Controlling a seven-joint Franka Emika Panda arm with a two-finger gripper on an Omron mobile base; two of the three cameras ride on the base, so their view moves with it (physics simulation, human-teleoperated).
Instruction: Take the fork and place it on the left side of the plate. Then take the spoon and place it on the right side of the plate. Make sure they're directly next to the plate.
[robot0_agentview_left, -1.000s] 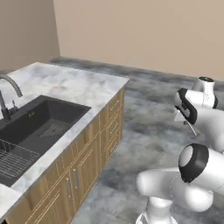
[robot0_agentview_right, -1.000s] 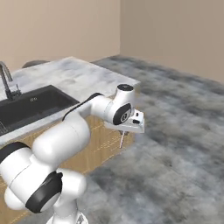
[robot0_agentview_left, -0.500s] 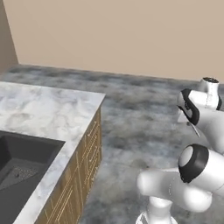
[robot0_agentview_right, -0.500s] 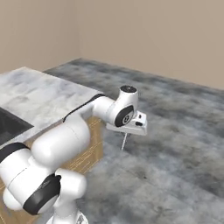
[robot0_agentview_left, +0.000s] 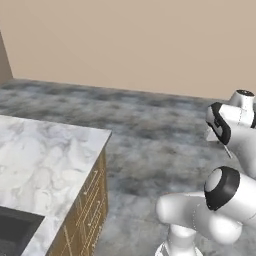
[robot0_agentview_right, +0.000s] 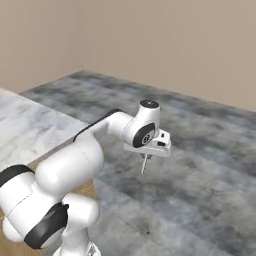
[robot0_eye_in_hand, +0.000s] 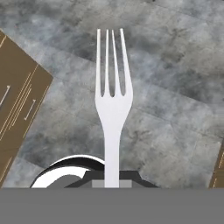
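Note:
My gripper (robot0_agentview_right: 145, 156) is shut on the fork (robot0_agentview_right: 143, 165), a slim white utensil hanging tines-down over the grey stone floor. In the hand view the fork (robot0_eye_in_hand: 112, 105) stands straight up from between the fingertips, its tines spread against the floor tiles. In the left base view the gripper (robot0_agentview_left: 223, 144) sits at the right edge, with a short bit of the fork (robot0_agentview_left: 228, 151) poking out below it. The plate and the spoon are out of view.
A marble counter (robot0_agentview_left: 45, 165) with wooden drawers (robot0_agentview_left: 92, 200) ends at the left, and a dark sink corner (robot0_agentview_left: 15, 232) shows at the bottom left. The same counter (robot0_agentview_right: 30, 125) lies left of the arm. Wooden cabinet fronts (robot0_eye_in_hand: 17, 109) flank the open floor below the hand.
The whole picture has shifted in both base views, so the camera has moved: sink and counter slid away to the left. The gripper still holds the fork the same way.

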